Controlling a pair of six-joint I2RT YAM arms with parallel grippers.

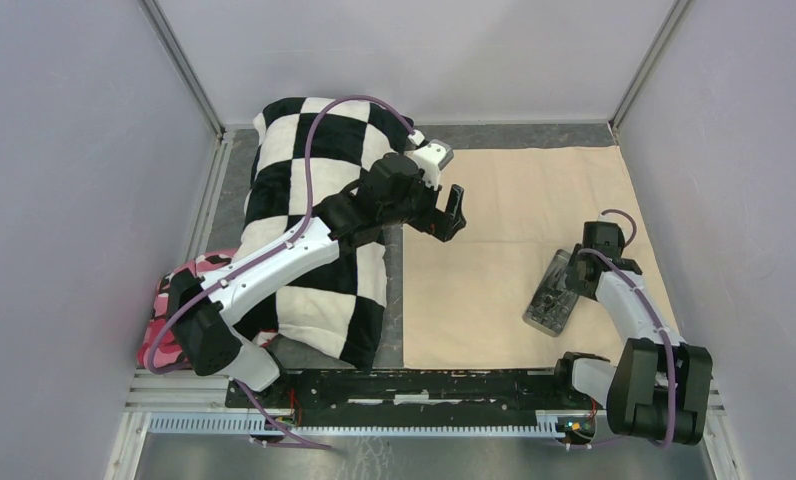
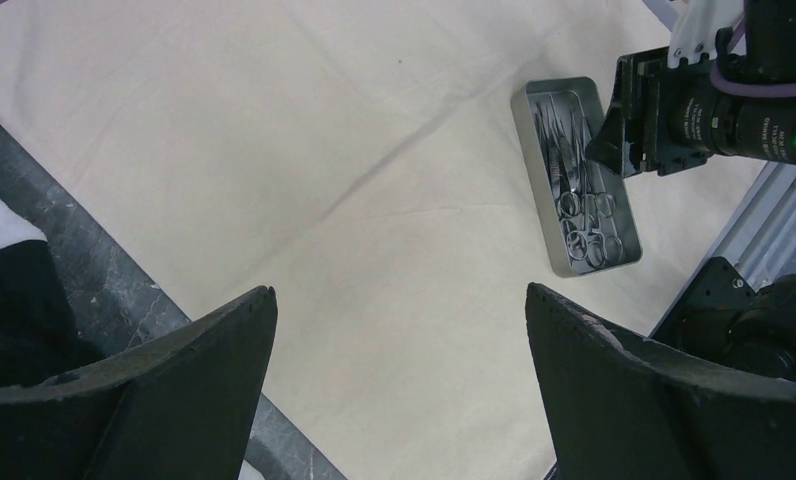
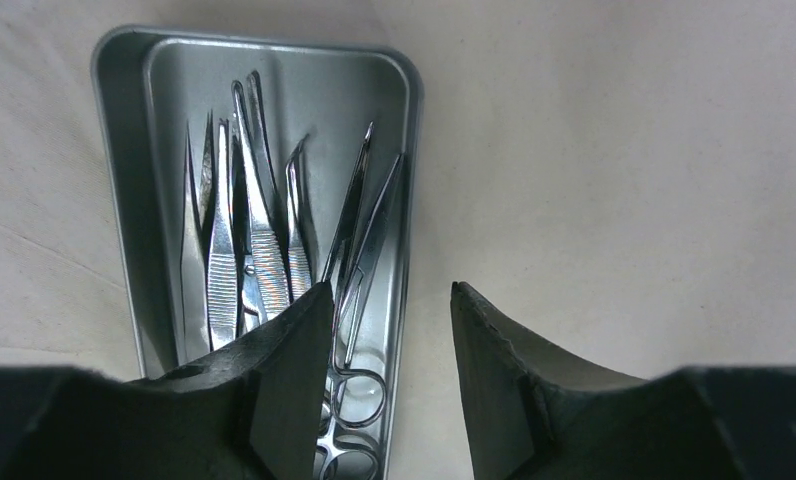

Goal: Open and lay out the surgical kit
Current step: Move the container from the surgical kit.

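right wrist: right fingers spread, straddling tray rim
left fingers: spread above beige cloth
tray: holds tweezers, forceps

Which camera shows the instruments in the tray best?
Right wrist: the instruments lie close up in the tray, tips and ring handles distinct. Left wrist shows them small; top external, only a dark jumble.
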